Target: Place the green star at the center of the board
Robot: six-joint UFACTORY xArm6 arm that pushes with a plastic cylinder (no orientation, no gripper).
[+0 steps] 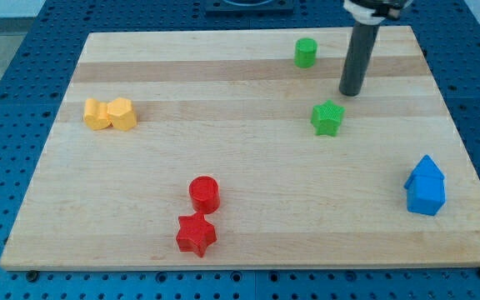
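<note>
Right now my tip (351, 92) is down on the wooden surface (248, 171), near the view's top right. My arm has no gripper at all, only a straight dark rod, so nothing is being held or squeezed.

The green star (327, 118) is the block closest to my tip. It sits just below my tip and a little toward the view's left. My tip and the star are near each other but not touching; a thin strip of wood shows between them.

A green cylinder (306, 52) stands up and to the view's left of my tip, close to the top edge of the surface. It is apart from the star.

Far to the view's left of my tip are two yellow blocks (111, 114). They press side by side near the left edge. I cannot tell their shapes for sure.

Well below my tip and to the view's left is a red cylinder (204, 193). A red star (196, 234) sits right under it, and the two seem to touch.

Below my tip and to the view's right are two blue blocks (425, 186), pushed together near the right edge. They look a bit like little houses with pointed tops.
</note>
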